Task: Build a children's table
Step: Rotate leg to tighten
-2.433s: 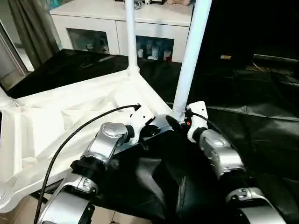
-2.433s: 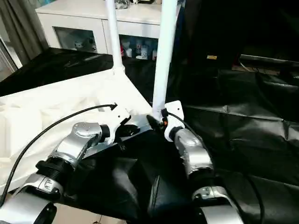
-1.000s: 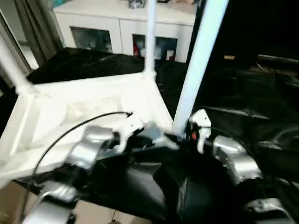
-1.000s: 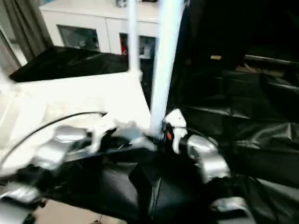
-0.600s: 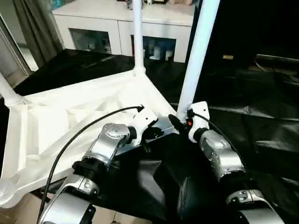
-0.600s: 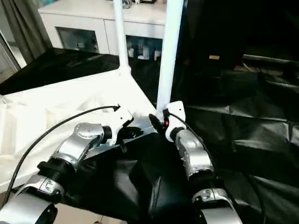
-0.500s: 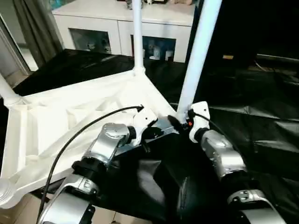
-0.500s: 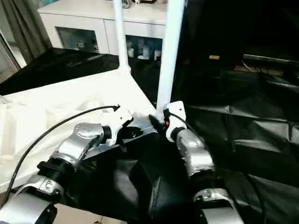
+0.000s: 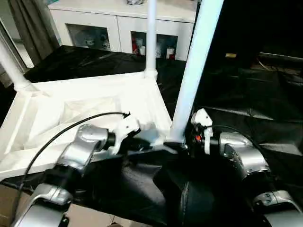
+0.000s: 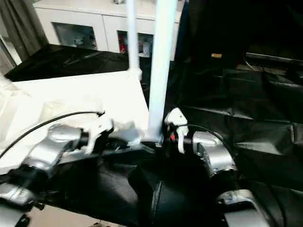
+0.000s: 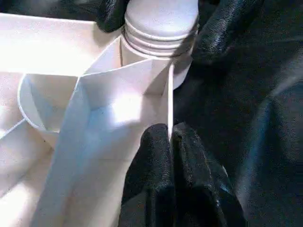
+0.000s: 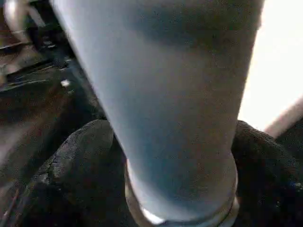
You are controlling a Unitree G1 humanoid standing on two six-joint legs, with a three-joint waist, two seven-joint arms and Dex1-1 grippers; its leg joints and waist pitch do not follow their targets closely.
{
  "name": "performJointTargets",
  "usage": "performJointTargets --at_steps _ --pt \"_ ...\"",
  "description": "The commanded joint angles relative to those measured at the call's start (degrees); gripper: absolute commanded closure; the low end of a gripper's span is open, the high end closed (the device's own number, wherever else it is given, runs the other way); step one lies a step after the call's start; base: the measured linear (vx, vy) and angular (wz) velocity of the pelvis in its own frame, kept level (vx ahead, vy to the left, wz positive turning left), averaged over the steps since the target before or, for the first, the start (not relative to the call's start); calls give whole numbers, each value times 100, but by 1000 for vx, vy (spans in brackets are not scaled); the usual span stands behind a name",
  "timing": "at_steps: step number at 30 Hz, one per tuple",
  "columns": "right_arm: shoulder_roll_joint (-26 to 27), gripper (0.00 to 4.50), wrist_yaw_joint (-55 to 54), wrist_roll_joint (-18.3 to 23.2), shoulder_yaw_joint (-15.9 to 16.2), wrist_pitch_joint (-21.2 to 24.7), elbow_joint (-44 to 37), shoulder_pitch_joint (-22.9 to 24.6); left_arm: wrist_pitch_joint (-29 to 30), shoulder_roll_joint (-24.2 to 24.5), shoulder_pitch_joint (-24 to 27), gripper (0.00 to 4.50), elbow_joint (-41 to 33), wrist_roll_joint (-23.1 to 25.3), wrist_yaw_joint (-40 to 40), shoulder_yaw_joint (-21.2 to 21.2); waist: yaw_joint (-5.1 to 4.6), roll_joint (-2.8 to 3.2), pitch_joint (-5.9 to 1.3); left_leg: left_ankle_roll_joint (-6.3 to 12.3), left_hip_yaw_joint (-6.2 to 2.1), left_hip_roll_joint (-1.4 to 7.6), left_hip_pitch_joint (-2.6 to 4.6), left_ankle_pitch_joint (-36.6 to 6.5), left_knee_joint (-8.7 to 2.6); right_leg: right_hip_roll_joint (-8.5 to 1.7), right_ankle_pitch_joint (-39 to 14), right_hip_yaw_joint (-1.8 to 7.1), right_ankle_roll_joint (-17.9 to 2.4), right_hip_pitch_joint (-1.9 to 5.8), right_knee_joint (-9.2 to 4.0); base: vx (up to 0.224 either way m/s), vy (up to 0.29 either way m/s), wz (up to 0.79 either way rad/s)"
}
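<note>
The white children's table top (image 9: 71, 99) lies upside down on the black-draped work table (image 9: 265, 104). Three white legs stand up from its corners: a near leg (image 9: 194, 71), a far leg (image 9: 151, 38) and a left leg (image 9: 9, 64). My left gripper (image 9: 144, 143) is shut on a thin rim wall (image 11: 142, 90) of the top, right beside the near corner. My right gripper (image 9: 182, 146) is shut around the base of the near leg (image 12: 161, 94), with one black finger (image 12: 80, 161) on each side. The leg's threaded base (image 11: 161, 23) sits in the corner socket.
A white glass-door cabinet (image 9: 118, 23) stands behind the work table, with a grey curtain (image 9: 28, 23) to its left. The black cloth (image 9: 156, 189) bunches in folds under my forearms. The work table's front edge and bare floor (image 9: 19, 203) show at the lower left.
The table top and its legs have shifted, moved by my arms. My left forearm now stretches lower and flatter toward the near corner. Both grippers keep their holds on the rim and the leg.
</note>
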Motion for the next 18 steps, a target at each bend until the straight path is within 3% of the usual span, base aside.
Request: performJointTargets --at_steps 1,5,9,11,12,15,17,18 --pt "-15 77 195 56 96 5 -97 -1 28 -21 15 450 -140 -202 -160 -50 24 -70 -350 499 -5 114 76 -890 -296 -215 -228 131 -1602 272 -316 0 0 0" --pt "-29 99 329 77 111 47 -131 27 64 27 27 450 -200 -228 -196 -33 58 -76 -346 359 -11 118 90 -956 -309 -217 -420 142 -1530 267 -321 0 0 0" --pt "47 130 283 98 193 120 -249 142 86 -60 45 450 -242 -236 -87 -9 54 -65 -359 388 -9 105 83 -802 -291 -203 -96 139 -1556 277 -296 0 0 0" --pt "61 150 249 102 194 133 -267 161 81 -81 46 450 -238 -238 -59 -7 61 -71 -364 401 -8 101 82 -789 -284 -207 -61 138 -1577 284 -291 0 0 0" --pt "90 161 155 84 193 174 -306 212 61 -129 31 450 -205 -232 5 0 60 -38 -363 393 -10 99 81 -801 -282 -205 -69 138 -1578 281 -290 0 0 0" --pt "155 176 -80 25 163 157 -302 283 10 -228 -19 450 -96 -188 239 51 52 -53 -361 354 -13 102 88 -860 -292 -199 -119 139 -1543 284 -301 0 0 0" --pt "311 179 -686 -118 53 123 -164 299 -38 -358 -127 450 109 -49 657 100 36 -52 -336 260 -17 91 88 -1000 -313 -211 -378 147 -1485 273 -342 0 0 0" --pt "436 180 -1165 -248 -10 40 -40 295 -36 -489 -221 450 276 33 1016 168 24 -85 -327 176 -24 93 100 -1185 -336 -220 -706 150 -1410 273 -375 0 0 0"
